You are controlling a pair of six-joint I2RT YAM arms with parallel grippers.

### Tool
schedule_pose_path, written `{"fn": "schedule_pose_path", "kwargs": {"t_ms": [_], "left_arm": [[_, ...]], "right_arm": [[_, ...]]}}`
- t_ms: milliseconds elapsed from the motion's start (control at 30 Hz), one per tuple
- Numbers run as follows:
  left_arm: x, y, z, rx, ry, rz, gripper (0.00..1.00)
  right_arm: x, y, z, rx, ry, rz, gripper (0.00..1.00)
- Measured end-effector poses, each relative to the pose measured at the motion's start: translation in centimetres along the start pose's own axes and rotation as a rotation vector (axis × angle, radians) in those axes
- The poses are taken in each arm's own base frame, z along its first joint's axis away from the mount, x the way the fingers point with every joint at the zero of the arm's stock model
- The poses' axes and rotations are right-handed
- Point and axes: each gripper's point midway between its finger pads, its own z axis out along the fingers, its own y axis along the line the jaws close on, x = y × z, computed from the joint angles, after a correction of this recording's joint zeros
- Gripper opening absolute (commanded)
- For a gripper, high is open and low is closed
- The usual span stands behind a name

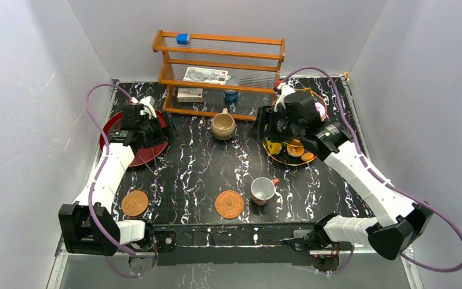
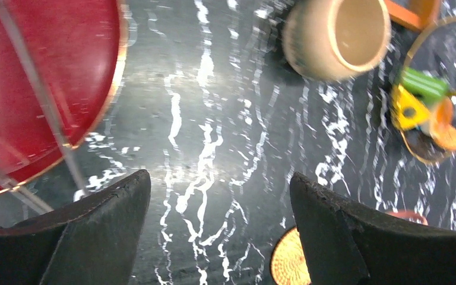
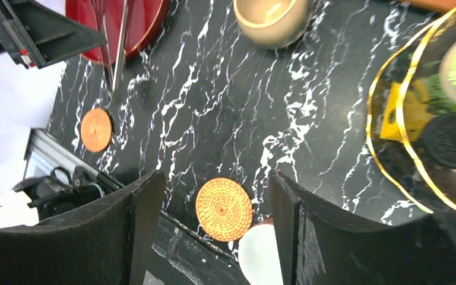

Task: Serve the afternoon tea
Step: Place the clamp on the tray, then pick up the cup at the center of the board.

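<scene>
Fingers of both grippers are held apart, nothing between them. The left gripper (image 2: 219, 178) is poised over the black marbled table (image 2: 231, 119) beside a red plate (image 2: 35, 89); the right gripper (image 3: 217, 178) is held near the gold-rimmed stand (image 3: 371, 101), on which toy pastries (image 1: 295, 149) are laid. The tan mug (image 1: 222, 125) is set mid-table, and the red-handled cup (image 1: 263, 190) is stood just beside a woven coaster (image 1: 230, 204)

Rack (image 1: 219, 66): far centre.
Mug (image 1: 223, 126): just before the rack.
Stand (image 1: 280, 159): right of mug.
Tray (image 1: 109, 129): far left.
Cup (image 1: 263, 191): near centre, coaster (image 1: 230, 204) just left.
Second coaster (image 1: 135, 203): near left.
</scene>
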Motion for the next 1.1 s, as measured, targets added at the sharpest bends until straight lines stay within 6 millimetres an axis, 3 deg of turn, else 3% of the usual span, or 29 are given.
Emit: {"fn": "schedule_pose_path", "kwargs": {"t_ms": [100, 200, 333, 533, 767, 1100], "left_arm": [[0.7, -2.9, -0.6, 0.099, 0.008, 0.063, 0.82], [1.5, -4.4, -1.5, 0.174, -0.012, 0.106, 0.83], [3.2, -4.3, -1.8, 0.21, -0.016, 0.129, 0.83], [6.0, -3.0, -1.3, 0.199, 0.007, 0.141, 0.83], [5.9, -3.8, -1.2, 0.239, -0.004, 0.158, 0.8], [6.5, -4.3, -0.7, 0.264, 0.029, 0.152, 0.79]], "right_arm": [[2.1, 1.0, 1.2, -0.005, 0.073, -0.026, 0.62], [4.4, 2.0, 2.3, 0.008, 0.141, -0.059, 0.56], [8.0, 2.1, 3.5, 0.067, 0.249, -0.11, 0.5], [12.7, -0.2, 3.7, 0.215, 0.425, -0.167, 0.49], [14.6, -2.1, 1.7, 0.266, 0.479, -0.156, 0.49], [16.2, -4.8, 0.8, 0.373, 0.525, -0.18, 0.45]]}}
